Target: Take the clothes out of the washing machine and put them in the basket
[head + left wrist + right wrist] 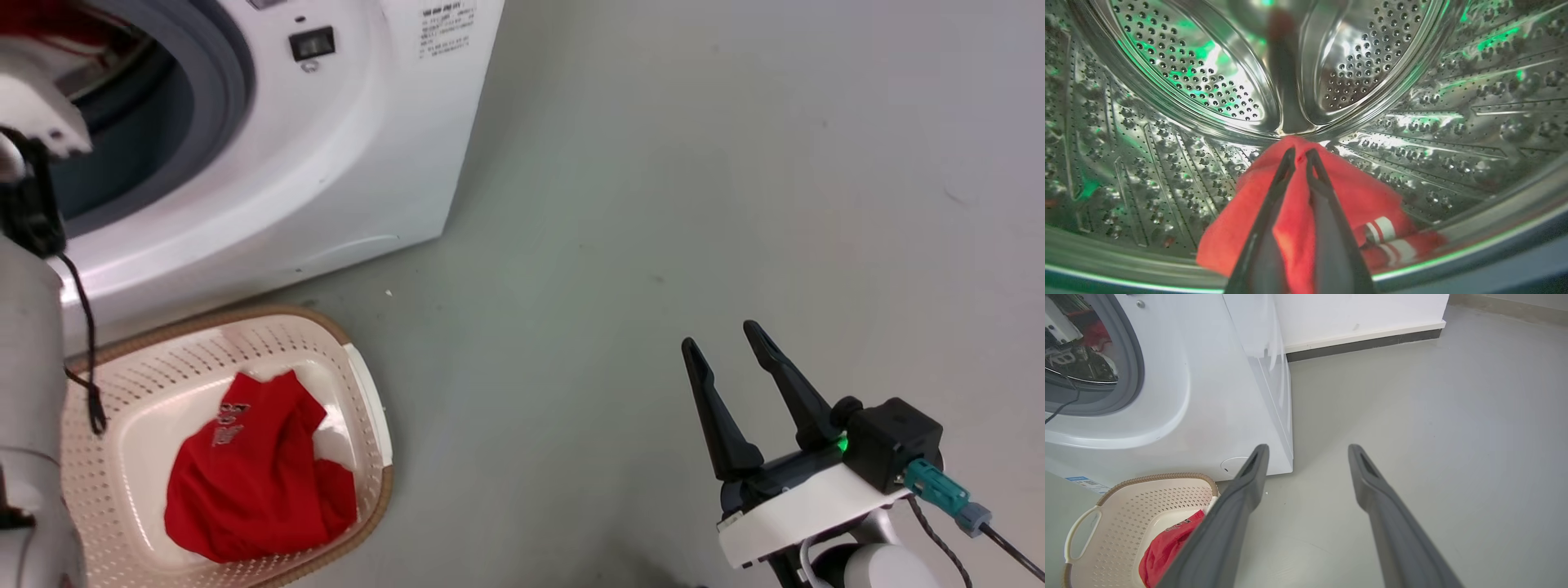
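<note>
One striped red garment point(1355, 196) lies low in the drum point(1167, 163) of the washing machine point(326, 163), near the front lip, its white stripes showing on the side toward the door seal. It is soft, light cloth with no shape of its own, so it will sag, drape and trail wherever I lift it. I judge a bunched fold near its middle is the best hold, since an edge or the trim would leave a long tail to catch on the seal. My left gripper point(1300, 157) is clenched on it: the two fingers are nearly together with red cloth pinched between them and rising to a peak at the tips. The perforated steel should let the fabric slide, though a thin pinch could slip. Outside, the basket point(359, 384) stands on the floor point(694, 163) just before the machine, with a second red garment point(253, 482) crumpled inside. My right gripper point(720, 335) hangs well apart over bare floor, fingers spread, holding nothing.
</note>
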### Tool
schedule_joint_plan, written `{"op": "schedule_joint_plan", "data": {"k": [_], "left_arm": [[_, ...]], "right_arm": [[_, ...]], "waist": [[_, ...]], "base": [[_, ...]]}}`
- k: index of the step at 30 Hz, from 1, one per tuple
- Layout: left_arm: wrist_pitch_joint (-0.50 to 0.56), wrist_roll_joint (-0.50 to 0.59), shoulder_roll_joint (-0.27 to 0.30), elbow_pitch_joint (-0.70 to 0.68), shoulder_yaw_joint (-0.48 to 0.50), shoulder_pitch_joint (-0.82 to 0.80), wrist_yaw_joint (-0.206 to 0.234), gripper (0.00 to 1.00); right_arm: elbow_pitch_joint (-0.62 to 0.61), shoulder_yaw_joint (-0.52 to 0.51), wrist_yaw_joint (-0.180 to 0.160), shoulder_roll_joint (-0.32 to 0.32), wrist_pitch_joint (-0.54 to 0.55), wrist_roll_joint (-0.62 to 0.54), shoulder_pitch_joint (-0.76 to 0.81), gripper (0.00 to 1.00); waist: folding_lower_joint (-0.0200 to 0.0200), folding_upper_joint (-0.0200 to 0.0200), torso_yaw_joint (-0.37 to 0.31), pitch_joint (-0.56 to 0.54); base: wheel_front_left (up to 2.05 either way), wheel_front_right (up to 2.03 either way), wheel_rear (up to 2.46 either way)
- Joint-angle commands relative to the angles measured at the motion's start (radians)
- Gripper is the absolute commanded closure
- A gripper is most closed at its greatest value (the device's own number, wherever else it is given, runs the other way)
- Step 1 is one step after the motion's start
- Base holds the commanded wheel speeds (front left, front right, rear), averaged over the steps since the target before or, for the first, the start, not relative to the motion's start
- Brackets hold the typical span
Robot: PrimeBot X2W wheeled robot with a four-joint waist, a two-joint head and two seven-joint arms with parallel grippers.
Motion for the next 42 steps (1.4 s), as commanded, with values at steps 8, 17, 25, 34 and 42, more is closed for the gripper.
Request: {"op": "schedule_joint_plan", "data": {"k": [8, 17, 25, 34, 42], "left_arm": [[-0.019, -0.025, -0.039, -0.105, 0.038, 0.196, -0.023, 1.00], [-0.020, -0.030, -0.102, -0.305, 0.091, 0.439, -0.033, 1.00], [-0.019, -0.022, -0.163, -0.499, 0.105, 0.609, -0.029, 1.00], [0.017, -0.006, -0.214, -0.731, 0.056, 0.791, -0.015, 1.00], [0.079, -0.006, -0.247, -0.912, 0.018, 0.965, 0.007, 1.00]], "right_arm": [[-0.010, -0.020, -0.001, 0.002, 0.025, -0.017, 0.047, 0.00], [-0.025, -0.036, -0.001, 0.002, 0.053, -0.028, 0.090, 0.00], [-0.047, -0.059, -0.001, 0.002, 0.077, -0.036, 0.133, 0.00], [-0.075, -0.076, -0.001, 0.002, 0.110, -0.054, 0.176, 0.00], [-0.100, -0.081, -0.001, 0.002, 0.129, -0.066, 0.191, 0.00]], "waist": [[0.0000, -0.0001, 0.067, -0.164], [0.0000, -0.0001, 0.115, -0.288], [0.0000, -0.0001, 0.160, -0.361], [0.0000, -0.0001, 0.228, -0.421], [0.0000, -0.0001, 0.274, -0.432]], "base": [[0.00, 0.00, 0.00], [0.00, 0.00, 0.00], [0.00, 0.00, 0.00], [0.00, 0.00, 0.00], [0.00, 0.00, 0.00]]}}
